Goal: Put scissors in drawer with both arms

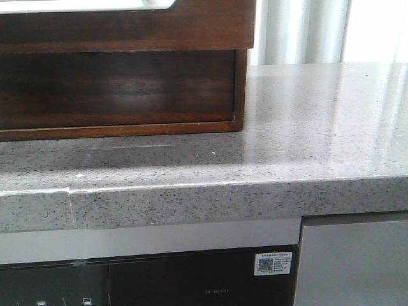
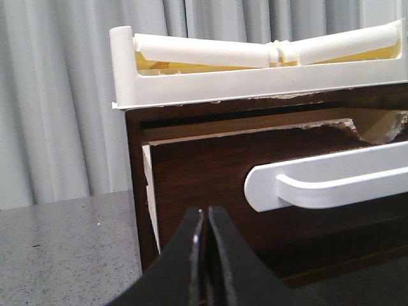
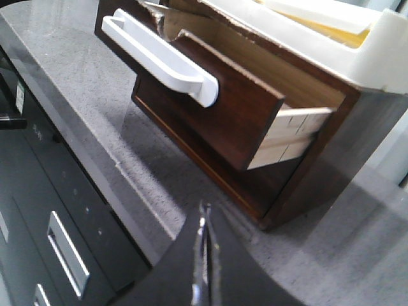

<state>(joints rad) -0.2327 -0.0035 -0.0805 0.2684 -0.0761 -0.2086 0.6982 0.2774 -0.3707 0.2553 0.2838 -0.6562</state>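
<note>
The drawer [image 3: 210, 108], dark reddish-brown and glossy with a white bar handle [image 3: 159, 57], stands pulled partly out of its wooden cabinet [image 1: 127, 83] on the speckled grey stone tabletop [image 1: 306, 134]. No scissors show in any view. Nearest, each wrist view shows its tool with fingers pressed together on nothing: left tool [image 2: 205, 255], right tool [image 3: 203, 255]. Below the tabletop edge, a dark appliance front carries a small white QR label [image 1: 273, 262], its text too small to read. A white tray [image 2: 255, 70] tops the cabinet; pale curtains [image 2: 57, 95] hang behind.
</note>
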